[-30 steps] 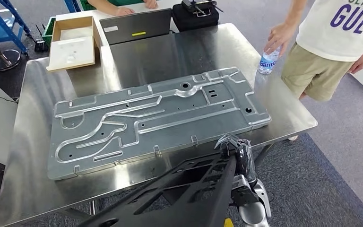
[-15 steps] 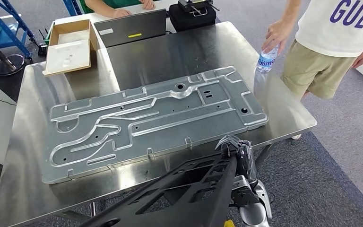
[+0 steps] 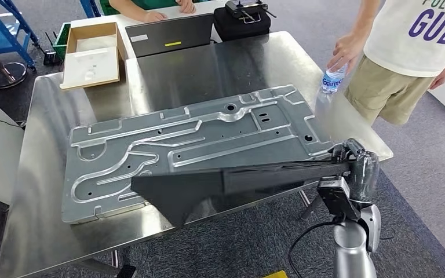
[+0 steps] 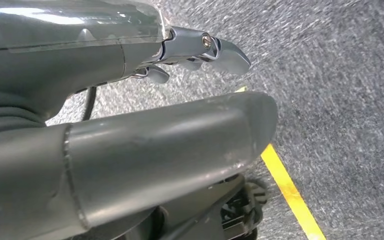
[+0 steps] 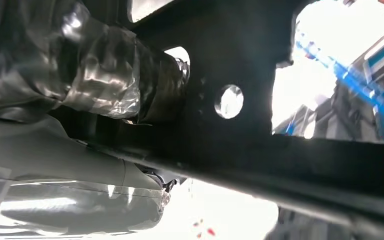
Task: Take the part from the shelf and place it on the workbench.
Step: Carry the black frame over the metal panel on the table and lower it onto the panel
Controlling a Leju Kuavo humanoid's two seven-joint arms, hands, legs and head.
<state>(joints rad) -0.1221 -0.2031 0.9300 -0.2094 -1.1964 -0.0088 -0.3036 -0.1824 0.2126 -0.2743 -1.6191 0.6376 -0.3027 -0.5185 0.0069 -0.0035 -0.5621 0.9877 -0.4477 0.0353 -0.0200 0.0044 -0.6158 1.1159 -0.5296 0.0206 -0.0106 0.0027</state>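
The part [image 3: 226,182] is a flat black metal frame. My right hand [image 3: 356,165] grips it at its right end, just off the front right corner of the steel workbench [image 3: 220,63]. The part lies nearly level, seen edge-on, over the workbench's front edge, and it overlaps the near side of a large silver stamped panel [image 3: 191,139]. The right wrist view shows the part [image 5: 240,130] close up with a round hole, and my film-wrapped fingers [image 5: 105,75] closed around it. My left hand [image 4: 130,150] hangs over the grey carpet and holds nothing.
A person in a white shirt stands at the right, one hand on a water bottle [image 3: 331,78] at the bench's edge. A cardboard box [image 3: 92,52], a laptop [image 3: 171,32] and a black case [image 3: 243,17] sit at the back. Another person's hands rest behind the laptop.
My right hand has risen and moved right, swinging the black part from hanging low toward the lower left to lying nearly level over the bench's front edge. The camera shifted slightly.
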